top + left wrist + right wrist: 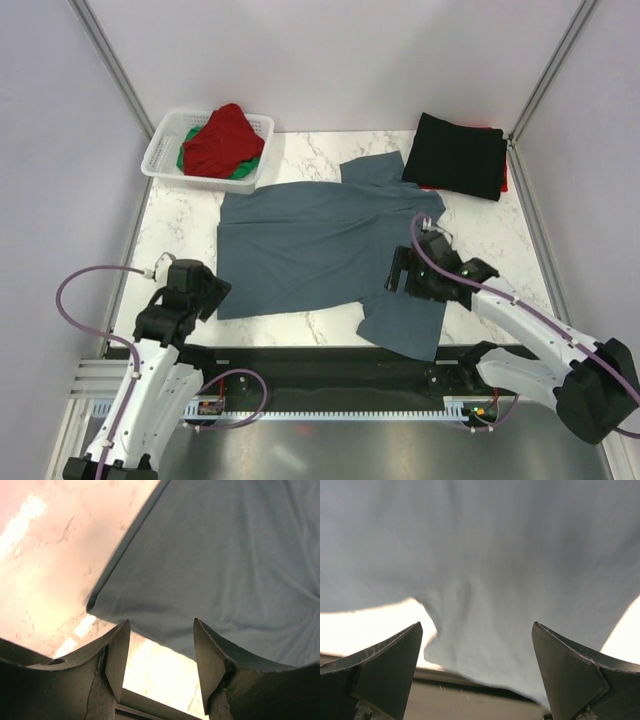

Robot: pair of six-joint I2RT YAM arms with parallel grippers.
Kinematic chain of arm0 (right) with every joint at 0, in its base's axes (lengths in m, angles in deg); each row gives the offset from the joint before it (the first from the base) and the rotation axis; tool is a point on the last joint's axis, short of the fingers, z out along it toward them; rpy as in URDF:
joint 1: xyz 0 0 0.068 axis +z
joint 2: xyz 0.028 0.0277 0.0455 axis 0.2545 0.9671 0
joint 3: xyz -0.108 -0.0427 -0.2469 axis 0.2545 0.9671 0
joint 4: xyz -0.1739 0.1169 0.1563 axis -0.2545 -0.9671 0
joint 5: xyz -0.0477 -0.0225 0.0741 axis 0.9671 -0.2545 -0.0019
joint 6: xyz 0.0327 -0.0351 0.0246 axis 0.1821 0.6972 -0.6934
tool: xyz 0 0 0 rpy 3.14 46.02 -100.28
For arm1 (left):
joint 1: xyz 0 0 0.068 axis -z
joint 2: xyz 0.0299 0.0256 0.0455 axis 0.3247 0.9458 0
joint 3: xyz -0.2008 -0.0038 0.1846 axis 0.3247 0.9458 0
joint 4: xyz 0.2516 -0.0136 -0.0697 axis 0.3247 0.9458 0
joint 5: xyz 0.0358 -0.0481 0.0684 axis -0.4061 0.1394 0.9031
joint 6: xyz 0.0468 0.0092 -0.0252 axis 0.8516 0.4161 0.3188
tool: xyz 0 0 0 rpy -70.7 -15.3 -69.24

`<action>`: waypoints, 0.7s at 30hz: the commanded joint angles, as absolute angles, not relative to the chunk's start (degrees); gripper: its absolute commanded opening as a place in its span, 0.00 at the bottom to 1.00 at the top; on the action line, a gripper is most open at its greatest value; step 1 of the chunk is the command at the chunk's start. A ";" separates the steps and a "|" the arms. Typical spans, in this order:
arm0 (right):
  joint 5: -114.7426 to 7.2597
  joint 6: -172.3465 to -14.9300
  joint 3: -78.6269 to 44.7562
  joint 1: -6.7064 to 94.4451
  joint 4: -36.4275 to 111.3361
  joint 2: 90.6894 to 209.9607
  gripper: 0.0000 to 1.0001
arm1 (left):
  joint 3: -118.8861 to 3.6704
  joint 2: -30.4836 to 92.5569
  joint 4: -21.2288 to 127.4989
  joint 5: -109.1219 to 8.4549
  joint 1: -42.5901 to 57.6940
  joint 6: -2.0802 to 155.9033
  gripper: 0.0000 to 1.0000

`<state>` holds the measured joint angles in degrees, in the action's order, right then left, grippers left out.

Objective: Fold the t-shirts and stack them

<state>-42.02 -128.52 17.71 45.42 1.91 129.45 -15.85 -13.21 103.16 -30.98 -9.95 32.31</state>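
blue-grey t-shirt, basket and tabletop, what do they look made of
Blue-grey t-shirt: soft matte knit fabric, likely cotton; it lies limp with shallow wrinkles. Basket: white plastic by the look, its walls a moulded lattice. Tabletop: white with grey marble veining and a slight sheen; real stone or laminate, cannot tell.

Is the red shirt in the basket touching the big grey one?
Apart. The top view shows the red shirt inside the basket, whose rim lies between it and the grey shirt.
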 commanded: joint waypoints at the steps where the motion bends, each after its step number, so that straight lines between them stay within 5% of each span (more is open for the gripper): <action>1: -43.82 -137.71 22.21 50.85 5.98 127.17 0.98 | -14.00 -11.34 105.16 -26.87 -7.18 21.52 0.61; 7: -38.45 -142.63 24.24 57.46 0.97 121.99 0.98 | -12.16 1.13 103.14 -24.23 -3.22 20.73 0.63; 21: -36.61 -143.78 25.39 57.98 -7.03 115.12 0.98 | -10.05 9.07 99.80 -18.70 -4.00 15.54 0.60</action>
